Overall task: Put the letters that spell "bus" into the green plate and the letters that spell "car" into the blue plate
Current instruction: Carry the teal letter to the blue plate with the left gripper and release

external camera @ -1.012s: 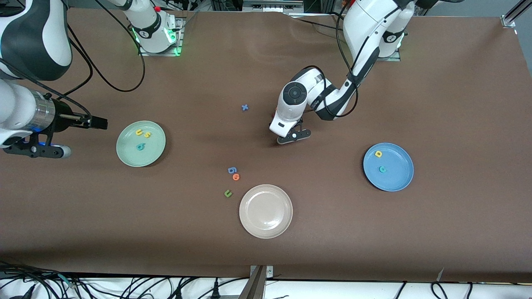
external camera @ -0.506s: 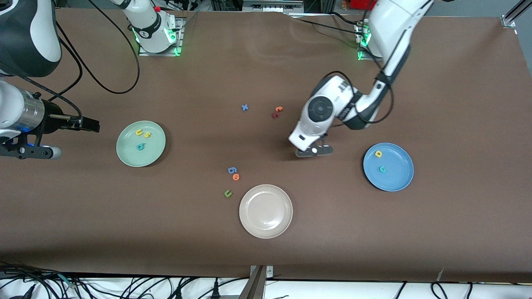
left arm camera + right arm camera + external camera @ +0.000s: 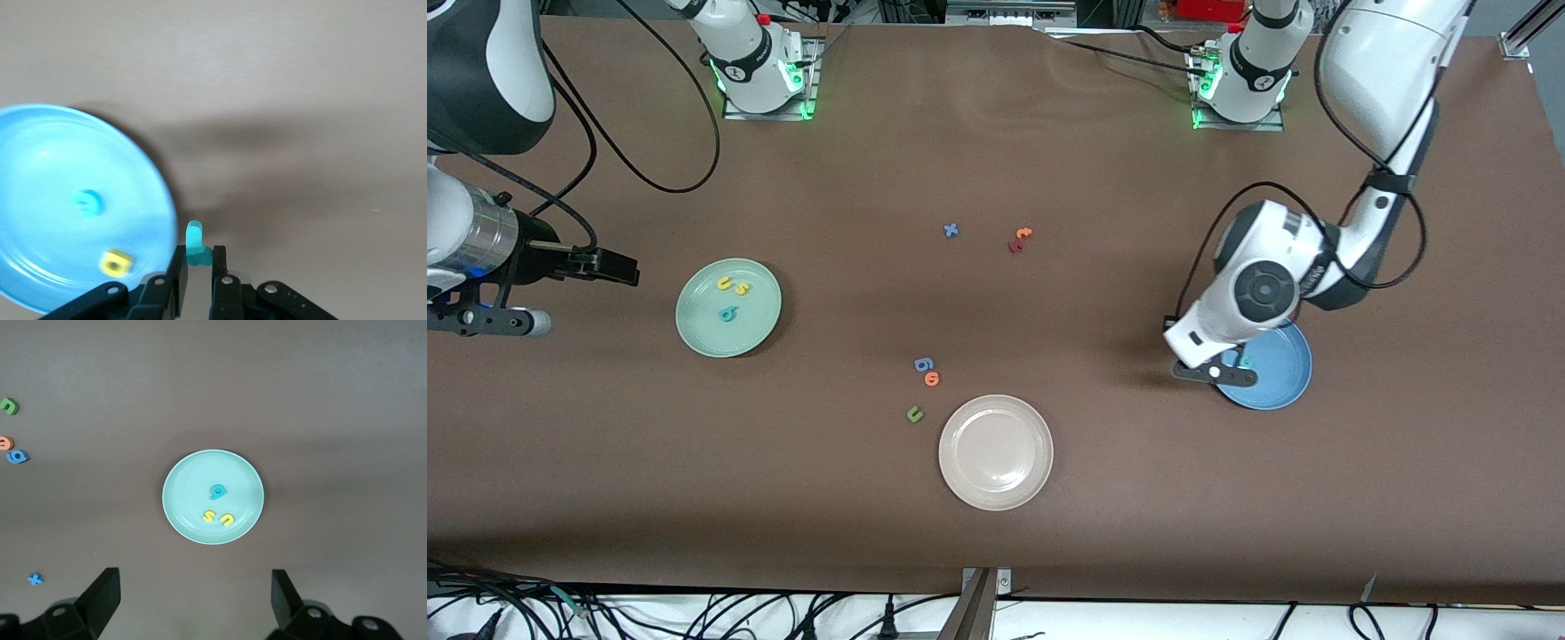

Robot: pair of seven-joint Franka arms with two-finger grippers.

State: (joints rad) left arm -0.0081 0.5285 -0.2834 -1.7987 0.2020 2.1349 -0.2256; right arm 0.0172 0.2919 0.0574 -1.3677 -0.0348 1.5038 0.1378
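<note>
Teal "r" [image 3: 194,241] is pinched in your left gripper [image 3: 197,267], right at the rim of the blue plate [image 3: 40,200], the landmark for everything else. On that plate you see the teal "c" [image 3: 86,203] and yellow "a" [image 3: 115,263]. Well away, toward the right arm's end, the green plate [image 3: 703,333] carries the teal "b" [image 3: 728,313], yellow "u" [image 3: 725,284] and yellow "s" [image 3: 742,288]. Your right gripper [image 3: 193,600] waits spread wide near it.
</note>
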